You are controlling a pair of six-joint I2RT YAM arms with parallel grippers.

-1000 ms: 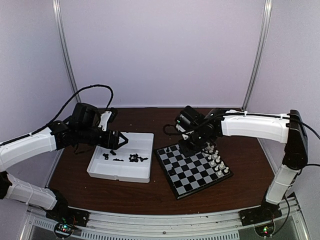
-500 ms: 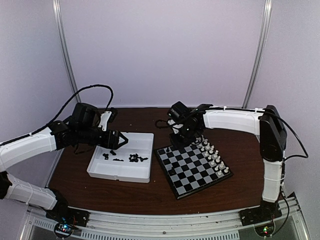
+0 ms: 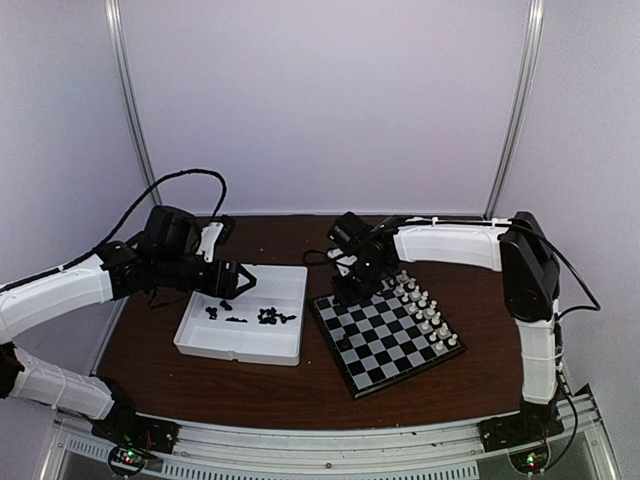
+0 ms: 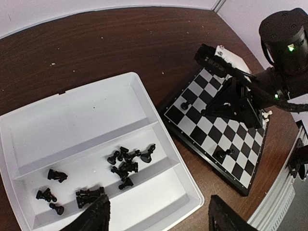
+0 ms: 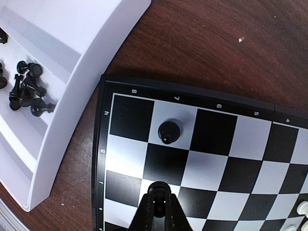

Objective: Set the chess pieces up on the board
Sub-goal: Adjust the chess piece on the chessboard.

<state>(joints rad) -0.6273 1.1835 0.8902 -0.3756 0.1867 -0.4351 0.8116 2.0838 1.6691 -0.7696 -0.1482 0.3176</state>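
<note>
Left of board (image 3: pixel 390 350), tray (image 3: pixel 235 352) with chess pieces (image 3: pixel 268 316); white pieces (image 3: pixel 428 318) along board's right edge.

Only the small square chessboard (image 5: pixel 197 98), with black and grey-white squares and a thin black plastic rim, carries anything legible, and only in the right wrist view. Along the rim that crosses the upper part of that frame, small white digits run from left to right: 8 at the corner square left of centre, then 7, 6 and 5, with 4 at the right edge of the frame. Each digit stands at the head of one line of squares. Down the rim on the left side of the board are further small white marks, turned sideways and too small to read with certainty. In the top and left wrist views the rim's markings cannot be read.
</note>
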